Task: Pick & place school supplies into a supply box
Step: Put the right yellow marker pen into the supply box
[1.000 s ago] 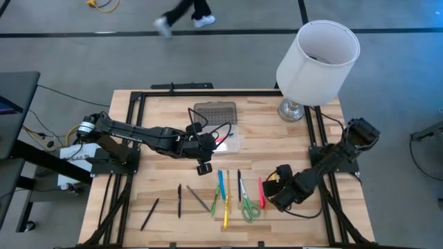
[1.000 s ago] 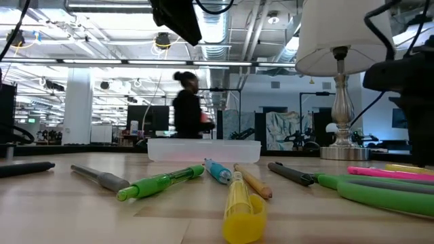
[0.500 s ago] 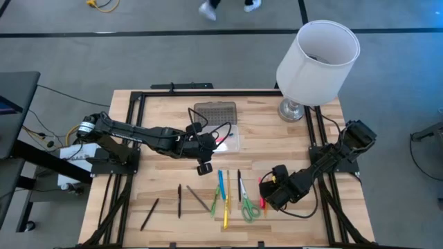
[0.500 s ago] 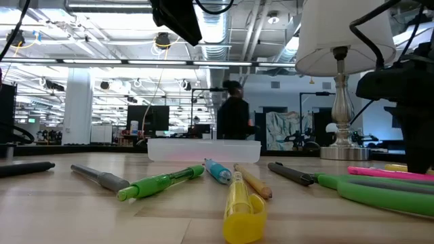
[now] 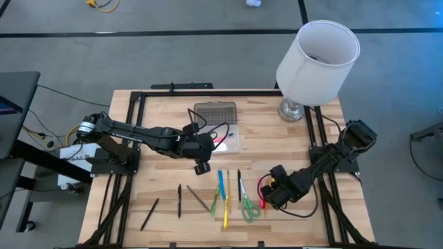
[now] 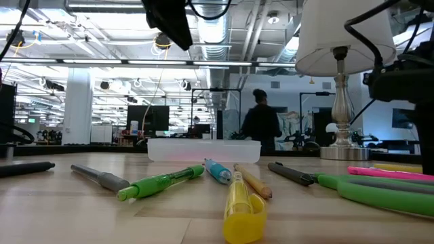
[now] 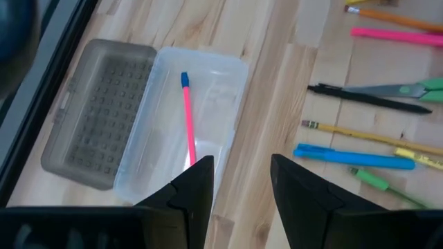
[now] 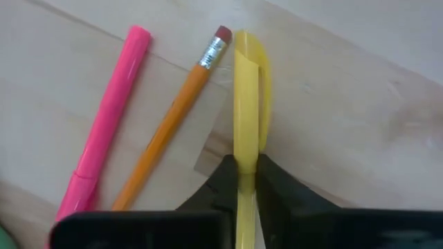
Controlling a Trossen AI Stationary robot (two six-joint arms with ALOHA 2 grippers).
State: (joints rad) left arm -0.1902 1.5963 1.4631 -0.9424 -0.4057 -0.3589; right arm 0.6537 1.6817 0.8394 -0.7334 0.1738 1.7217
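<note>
Yellow pen sits pinched in the right gripper; lift straight, probably clearing the pencil. Left gripper hovers parted above the box.

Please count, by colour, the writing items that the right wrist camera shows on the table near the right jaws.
Pink marker: 1
Orange pencil: 1
Yellow pen, gripped in the jaws of the right gripper: 1
Total: 3
</note>
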